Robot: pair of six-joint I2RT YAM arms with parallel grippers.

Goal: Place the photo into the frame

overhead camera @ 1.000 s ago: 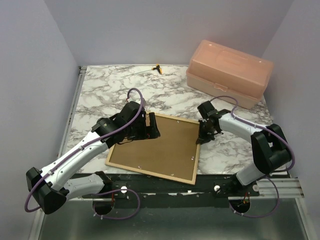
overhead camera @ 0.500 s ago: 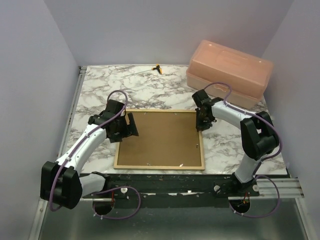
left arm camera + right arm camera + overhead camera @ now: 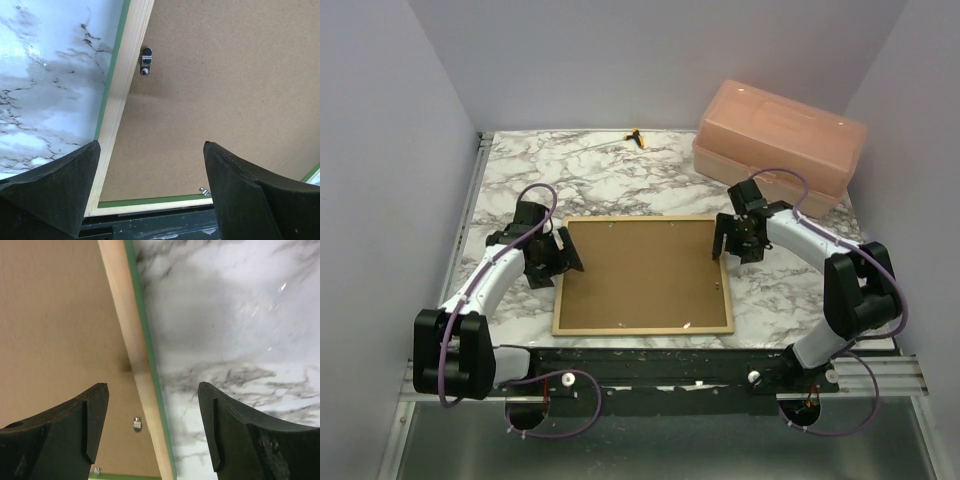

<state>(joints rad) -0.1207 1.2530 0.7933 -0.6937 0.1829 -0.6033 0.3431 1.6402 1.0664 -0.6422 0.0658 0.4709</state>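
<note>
i find the frame [image 3: 640,329] back-up, turned square since a second ago. the left gripper [image 3: 563,257], drawn back to its left rail, and the right gripper [image 3: 724,240] both stand spread, empty.

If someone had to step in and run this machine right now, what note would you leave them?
Left pincer: open, above the left rail of the frame.
Right pincer: open, above its right rail. Neither holds anything.
The frame lies back up on the table, brown backing panel seated in it.
The photo is not visible; it may be under the panel.
Left: check that, then secure the clips.
</note>
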